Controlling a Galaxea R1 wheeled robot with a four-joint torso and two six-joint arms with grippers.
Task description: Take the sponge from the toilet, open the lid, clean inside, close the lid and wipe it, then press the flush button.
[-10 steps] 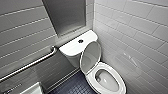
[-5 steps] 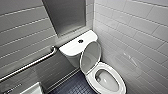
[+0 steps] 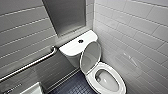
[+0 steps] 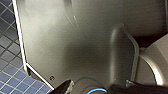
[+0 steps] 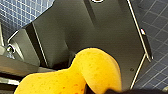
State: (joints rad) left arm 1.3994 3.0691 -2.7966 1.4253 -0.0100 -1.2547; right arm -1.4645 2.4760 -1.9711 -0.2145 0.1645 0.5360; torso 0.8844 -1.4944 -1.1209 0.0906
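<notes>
One yellow sponge, pinched in my right tool, hangs over the blue tiled floor; the toilet stands ahead, lid upright. Step in hand, I judge: cleaning inside. That calls for carrying the sponge forward and down inside the toilet.

The robot's wide dark grey plate is smooth, with a dull sheen across it. A thin pale edge runs along one side of the plate and bends at a corner. Beyond that edge lies a dark blue floor of small square tiles with lighter joints. On the plate, near the corner, sits a small round fitting. A raised rounded part stands on the side of the plate away from the tiles. A black piece with a glowing blue ring overlaps the plate just beside the fitting.
</notes>
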